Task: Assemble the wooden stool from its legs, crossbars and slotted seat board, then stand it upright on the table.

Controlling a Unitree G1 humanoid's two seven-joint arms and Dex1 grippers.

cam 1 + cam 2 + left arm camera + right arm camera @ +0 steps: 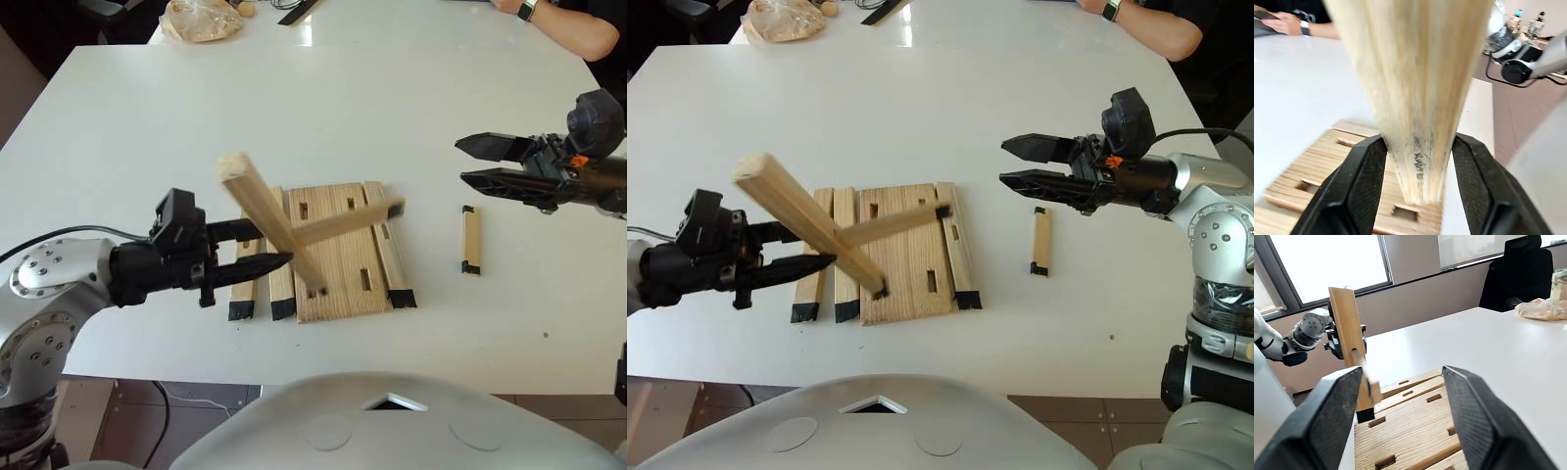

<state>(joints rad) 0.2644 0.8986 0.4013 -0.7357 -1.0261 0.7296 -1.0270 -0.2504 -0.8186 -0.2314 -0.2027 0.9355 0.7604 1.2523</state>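
In the head views, the slotted seat board (338,259) lies flat near the worktop's (323,108) near edge, about midway along it. The left gripper (266,245) is clamped on a leg (263,206) that stands tilted. The leg's lower end meets the board at a slot by the board's near edge, and its top leans toward the left. A crossbar (343,227) runs from that leg's side toward the board's right edge. Two loose legs (282,284) lie flat against the board's left side, and a third flat leg (390,255) lies against its right. A short crossbar (471,240) lies alone farther right. The right gripper (1004,162) hovers over the worktop's right part, spread wide and holding nothing. A plastic bag (201,20) sits at the far edge.

In the left wrist view, the black finger pads (1361,181) press both sides of the leg (1420,88), with the seat board (1317,166) beneath.

In the right wrist view, the fingers (1479,426) stand wide apart with nothing between them. Beyond them lie the seat board (1410,426) and the held leg (1347,328).
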